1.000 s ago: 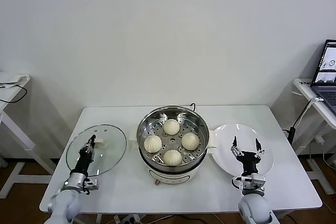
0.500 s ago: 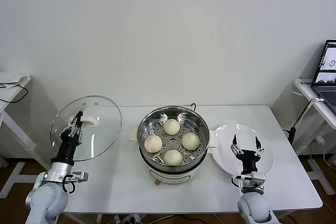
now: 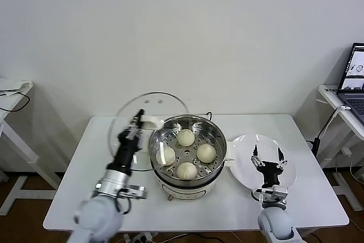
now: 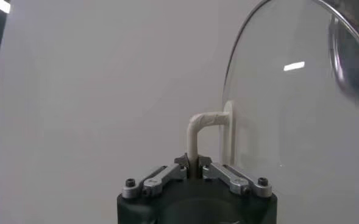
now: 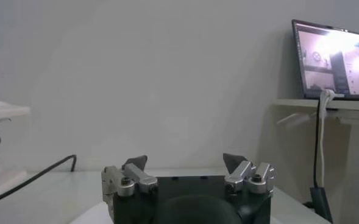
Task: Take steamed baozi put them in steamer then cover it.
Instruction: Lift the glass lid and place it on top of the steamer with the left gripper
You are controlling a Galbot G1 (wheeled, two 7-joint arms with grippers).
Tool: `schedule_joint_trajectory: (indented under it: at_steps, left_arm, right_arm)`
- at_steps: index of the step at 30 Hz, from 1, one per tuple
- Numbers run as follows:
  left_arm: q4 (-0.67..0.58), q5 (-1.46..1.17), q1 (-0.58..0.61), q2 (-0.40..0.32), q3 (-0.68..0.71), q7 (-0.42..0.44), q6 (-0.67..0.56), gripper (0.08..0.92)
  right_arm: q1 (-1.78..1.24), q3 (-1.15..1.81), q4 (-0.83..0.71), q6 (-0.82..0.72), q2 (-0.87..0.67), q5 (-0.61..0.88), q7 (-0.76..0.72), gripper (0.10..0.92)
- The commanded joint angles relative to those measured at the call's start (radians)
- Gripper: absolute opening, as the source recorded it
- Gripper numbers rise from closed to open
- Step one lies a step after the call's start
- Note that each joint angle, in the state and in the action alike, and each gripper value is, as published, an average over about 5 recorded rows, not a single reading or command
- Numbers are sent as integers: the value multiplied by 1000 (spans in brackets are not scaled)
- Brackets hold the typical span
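Four cream-white baozi [image 3: 186, 138] sit on the perforated tray inside the shiny steel steamer [image 3: 219, 140] at the table's middle. My left gripper [image 3: 136, 123] is shut on the white handle [image 3: 150, 121] of the clear glass cover [image 3: 131, 115], which hangs tilted in the air just left of and partly over the steamer's left rim. In the left wrist view the handle [image 4: 202, 125] runs down between the shut gripper [image 4: 193, 163], with the glass cover [image 4: 289, 97] beside it. My right gripper [image 3: 266, 158] is open and empty above the white plate [image 3: 287, 183]; it also shows in the right wrist view [image 5: 185, 163].
The white plate lies right of the steamer. A laptop [image 3: 354, 75] stands on a side table at the far right. Another table edge with a cable [image 3: 14, 92] shows at the far left. A black cord [image 3: 209, 115] runs behind the steamer.
My left gripper has lifted the cover off the table's left side and carried it right, up to the steamer's left rim. The right arm has not moved.
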Motion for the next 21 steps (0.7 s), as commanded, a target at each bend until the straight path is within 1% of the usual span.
schedule_joint_trajectory:
  at_steps: [1, 7, 9, 15, 21]
  left_arm:
    - [-15, 135, -159, -107, 408, 248, 308, 195]
    - [75, 298, -200, -153, 422, 351, 330, 195]
    - [108, 336, -206, -170, 420, 372, 340, 195]
    - [188, 379, -224, -215, 412, 365, 337, 195]
    - [223, 395, -229, -239, 406, 354, 338, 195]
  right_arm:
    - [14, 4, -30, 10, 5, -7, 0, 823]
    - [11, 7, -37, 13, 12, -8, -1, 823]
    - [12, 8, -38, 13, 14, -8, -1, 823]
    - [17, 6, -40, 12, 27, -11, -2, 823]
    - [21, 4, -49, 12, 35, -17, -4, 823]
